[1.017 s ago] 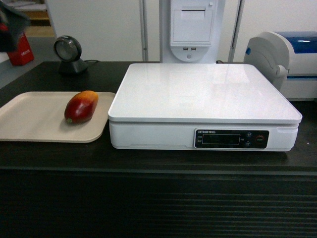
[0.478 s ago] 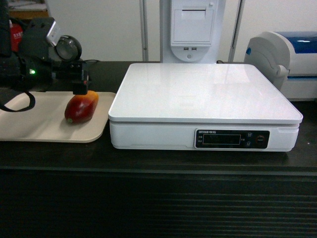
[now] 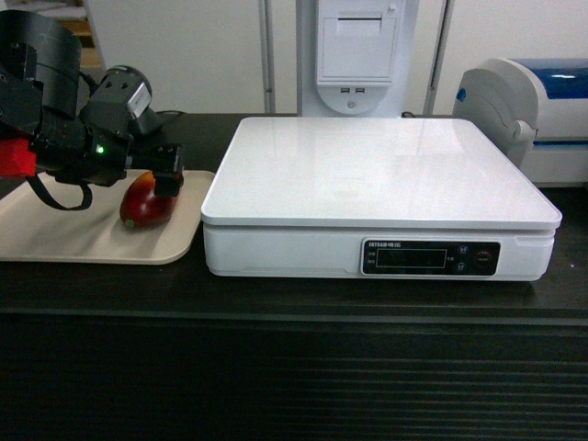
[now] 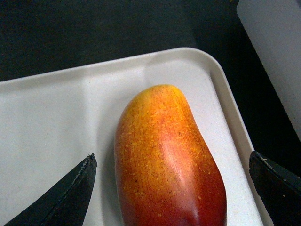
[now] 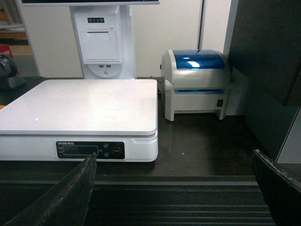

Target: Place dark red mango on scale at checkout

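The dark red mango [image 3: 141, 208] lies on a beige tray [image 3: 64, 234] at the left of the black checkout [image 3: 276, 367] counter. My left gripper [image 3: 163, 176] hangs over the fruit's orange far end. In the left wrist view the mango [image 4: 169, 155] fills the space between the open left gripper [image 4: 172, 157], whose fingers [image 4: 70, 193] stand clear of its skin on both sides. The white scale [image 3: 381, 170] sits right of the tray with a bare platter. My right gripper [image 5: 172, 157] is open and empty, low in front of the counter's ribbed panel [image 5: 188, 202].
A white-and-blue printer [image 3: 542, 110] stands right of the scale, and it is also in the right wrist view, printer [image 5: 195, 82]. A white kiosk post [image 3: 356, 55] rises behind the scale. A round black scanner [image 5: 5, 70] sits at the back left.
My left arm came in from the upper left and moved right and down onto the mango's far end. The mango, tray and scale have not moved.
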Tool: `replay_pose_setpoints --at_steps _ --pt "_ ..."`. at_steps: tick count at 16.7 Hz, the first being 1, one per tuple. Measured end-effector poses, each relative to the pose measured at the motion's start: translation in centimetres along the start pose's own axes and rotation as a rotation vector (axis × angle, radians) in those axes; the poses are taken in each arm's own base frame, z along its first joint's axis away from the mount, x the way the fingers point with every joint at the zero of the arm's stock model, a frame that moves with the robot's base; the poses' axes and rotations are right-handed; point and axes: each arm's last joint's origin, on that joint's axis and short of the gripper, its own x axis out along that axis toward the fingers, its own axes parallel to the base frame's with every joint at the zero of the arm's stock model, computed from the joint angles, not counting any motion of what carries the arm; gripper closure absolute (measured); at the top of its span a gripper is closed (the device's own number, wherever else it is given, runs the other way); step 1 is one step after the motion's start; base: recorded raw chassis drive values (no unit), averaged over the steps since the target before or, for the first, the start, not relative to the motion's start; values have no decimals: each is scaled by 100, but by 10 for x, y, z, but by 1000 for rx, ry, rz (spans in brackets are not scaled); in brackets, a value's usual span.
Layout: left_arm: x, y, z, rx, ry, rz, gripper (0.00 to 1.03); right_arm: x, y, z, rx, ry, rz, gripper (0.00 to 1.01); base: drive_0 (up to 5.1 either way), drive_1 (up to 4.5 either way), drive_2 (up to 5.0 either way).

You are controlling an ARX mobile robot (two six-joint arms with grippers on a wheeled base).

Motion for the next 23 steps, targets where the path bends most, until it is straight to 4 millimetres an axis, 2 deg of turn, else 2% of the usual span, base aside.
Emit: replay_pose_setpoints --at_steps 5,8,11,14,19,20,23 --pt "18 2 -5 0 102 -17 5 0 0 0 0 0 0 3 0 0 0" --pt "23 6 -5 4 106 -24 6 0 0 0 0 0 0 3 0 0 0" --pt "24 8 -6 0 111 -31 36 0 0 0 0 0 0 3 0 0 0" --pt "24 7 -9 2 95 -30 39 0 0 0 0 0 0 3 0 0 0" --pt "8 2 -11 2 103 -29 39 0 0 0 0 0 0 3 0 0 0" --pt "0 -1 -6 -6 94 -28 40 0 0 0 0 0 0 3 0 0 0" --pt "-35 -15 33 -48 -5 -45 40 0 0 0 0 0 0 3 0 0 0"
